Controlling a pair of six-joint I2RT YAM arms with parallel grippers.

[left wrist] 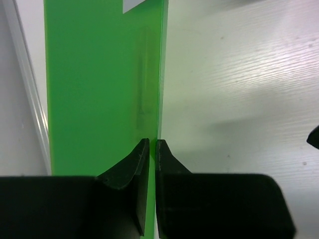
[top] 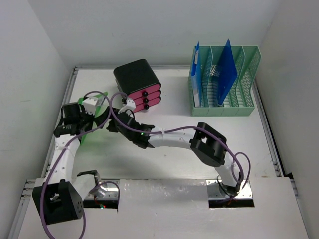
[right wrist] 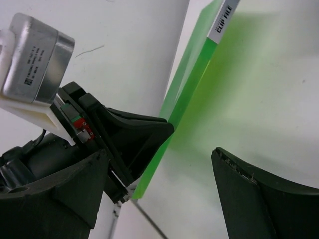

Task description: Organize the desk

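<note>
A thin green clip file (left wrist: 99, 89) stands on edge above the white desk (top: 174, 104), near its left rim. My left gripper (left wrist: 152, 145) is shut on the file's edge, one finger on each face. In the top view this gripper (top: 94, 121) sits by the left rim, with slivers of the green file (top: 102, 110) showing around it. My right gripper (right wrist: 160, 153) reaches in from the right and is open, with nothing between its fingers. The green file (right wrist: 194, 84) and the left gripper's fingers (right wrist: 134, 132) are just in front of it. From above, the right gripper (top: 113, 125) is close beside the left one.
A black drawer box with pink drawers (top: 138, 84) stands just behind the two grippers. A green slotted file rack (top: 227, 102) holding blue folders (top: 227, 69) is at the back right. The desk's metal rim (top: 60, 129) and a white wall bound the left side.
</note>
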